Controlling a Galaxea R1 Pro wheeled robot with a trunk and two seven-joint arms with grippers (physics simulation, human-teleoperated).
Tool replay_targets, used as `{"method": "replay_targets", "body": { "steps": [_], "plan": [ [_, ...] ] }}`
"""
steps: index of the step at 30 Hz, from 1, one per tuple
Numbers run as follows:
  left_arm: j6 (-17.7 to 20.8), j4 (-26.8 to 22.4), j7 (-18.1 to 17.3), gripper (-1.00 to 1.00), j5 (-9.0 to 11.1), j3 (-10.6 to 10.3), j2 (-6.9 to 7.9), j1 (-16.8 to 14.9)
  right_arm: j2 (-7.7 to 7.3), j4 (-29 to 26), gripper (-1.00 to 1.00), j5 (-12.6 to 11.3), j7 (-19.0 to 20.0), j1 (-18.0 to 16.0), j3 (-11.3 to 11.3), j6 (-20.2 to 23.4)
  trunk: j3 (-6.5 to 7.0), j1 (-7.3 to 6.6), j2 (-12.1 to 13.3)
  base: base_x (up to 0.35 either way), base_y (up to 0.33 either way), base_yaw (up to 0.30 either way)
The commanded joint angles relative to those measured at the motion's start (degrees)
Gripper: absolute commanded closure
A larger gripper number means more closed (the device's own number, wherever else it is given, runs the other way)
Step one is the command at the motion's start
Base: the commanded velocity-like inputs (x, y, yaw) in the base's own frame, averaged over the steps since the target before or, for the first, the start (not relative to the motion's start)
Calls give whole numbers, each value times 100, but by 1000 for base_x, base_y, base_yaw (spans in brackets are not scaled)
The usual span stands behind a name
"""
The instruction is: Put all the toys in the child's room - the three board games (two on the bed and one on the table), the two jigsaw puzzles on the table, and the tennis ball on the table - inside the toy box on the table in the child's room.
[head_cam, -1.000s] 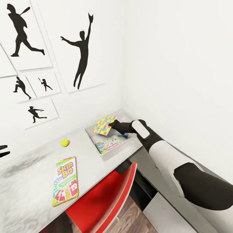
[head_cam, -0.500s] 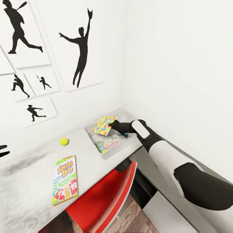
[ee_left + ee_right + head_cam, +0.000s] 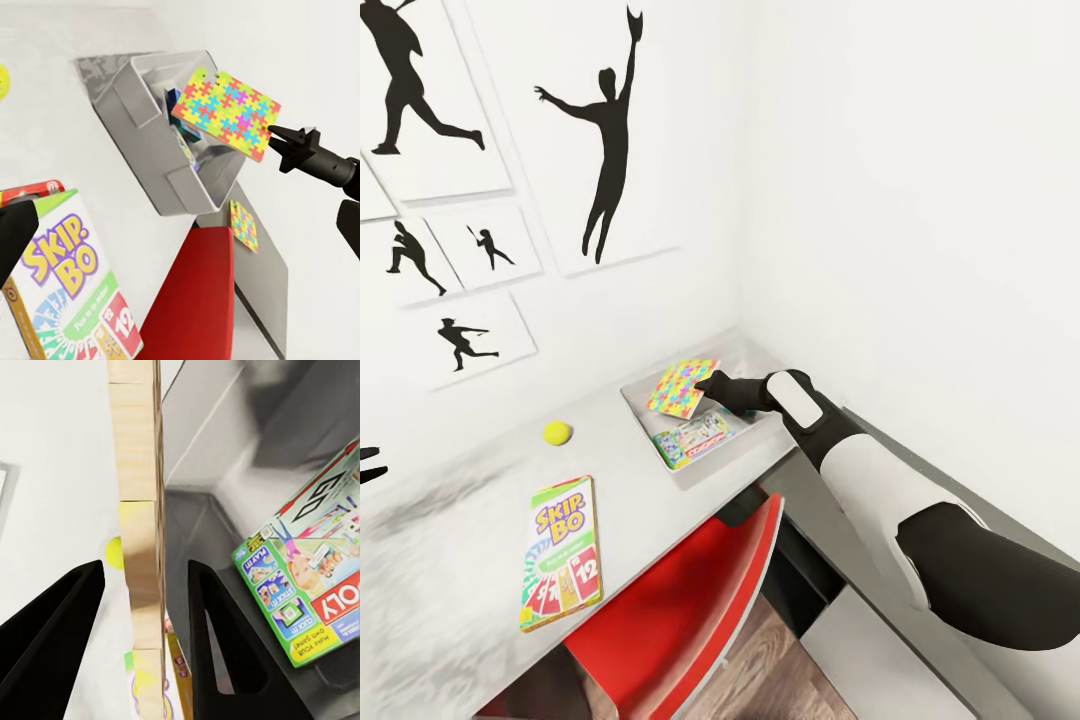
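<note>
Red, the seat of a chair fills the lower middle of the head view, and just above it lies the pale grey table. On the table at the lower left of this frame rests the Skip-Bo game, flat and untouched; a little higher sits the small tennis ball, apart from it. At the far left edge the left gripper shows as dark tips only, and I cannot tell if its fingers are spread or closed. Near the middle of the frame stands the grey toy box, and inside it lies the Monopoly game. Above the box the right gripper has its fingers open around one edge of a jigsaw puzzle, which hangs tilted over the far part of the box and does not touch the bottom. In the left wrist view a second puzzle lies on the lower dark part of the desk, beside the chair. On the wall behind hang black silhouette posters. I judge the step in hand is dropping this puzzle into the box. The fingers have already let it go, so that it falls inside the walls and not over the rim.
</note>
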Motion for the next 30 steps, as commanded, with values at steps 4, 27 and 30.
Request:
{"method": "replay_targets", "body": {
  "steps": [4,27,30],
  "plan": [
    [61,1,-27,-100,-6,6,16,-4,0,-10,100,-56,-51,-11,11,-1,-13,3,-11,0,0,0],
    [61,9,-27,-100,1,15,26,-4,0,-99,-100,-56,-51,-15,9,30,-14,3,-11,0,0,0],
    [61,11,-27,-100,1,15,26,-4,0,-101,-100,-56,-51,-15,10,32,-14,3,-11,0,0,0]
  ]
}}
